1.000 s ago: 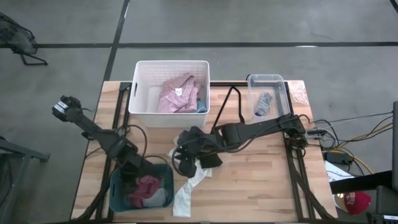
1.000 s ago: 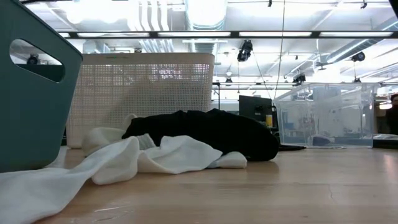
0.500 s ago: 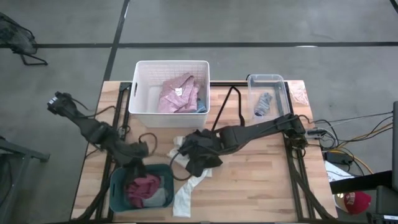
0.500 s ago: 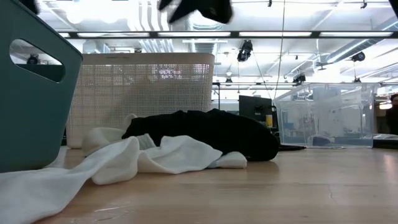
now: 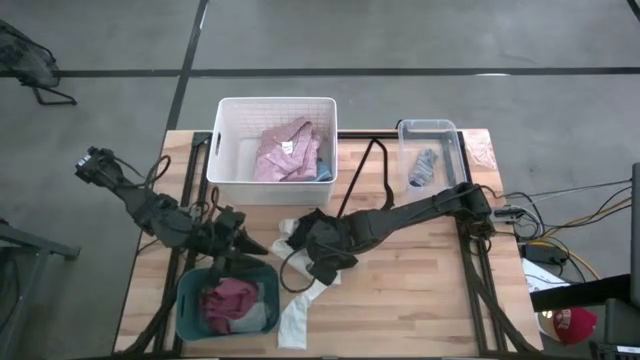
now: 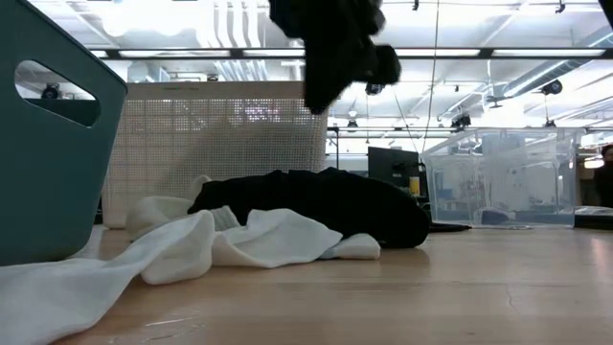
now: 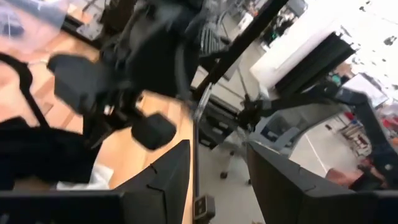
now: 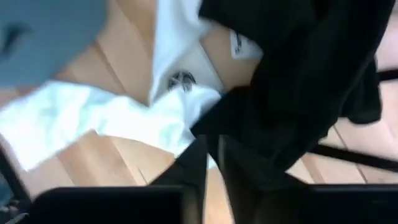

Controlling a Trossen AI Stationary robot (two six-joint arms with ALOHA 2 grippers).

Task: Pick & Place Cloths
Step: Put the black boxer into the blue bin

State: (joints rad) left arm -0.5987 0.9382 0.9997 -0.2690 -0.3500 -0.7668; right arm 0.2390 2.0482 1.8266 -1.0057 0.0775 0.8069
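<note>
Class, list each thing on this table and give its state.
pink checked shirt: in white basket
grey piece: in clear bin
maroon piece: in teal bin
black piece: heaped on table
cream strip: sprawled on table
left gripper: open, empty
right gripper: over black piece

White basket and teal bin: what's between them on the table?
High view: the left gripper hovers between white basket and teal bin; bare wood below.

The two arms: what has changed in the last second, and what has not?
The left tool rose out of the teal bin, leaving the maroon piece inside. The right tool came down over the black piece, closing. The cream strip, white basket and clear bin stayed put.
</note>
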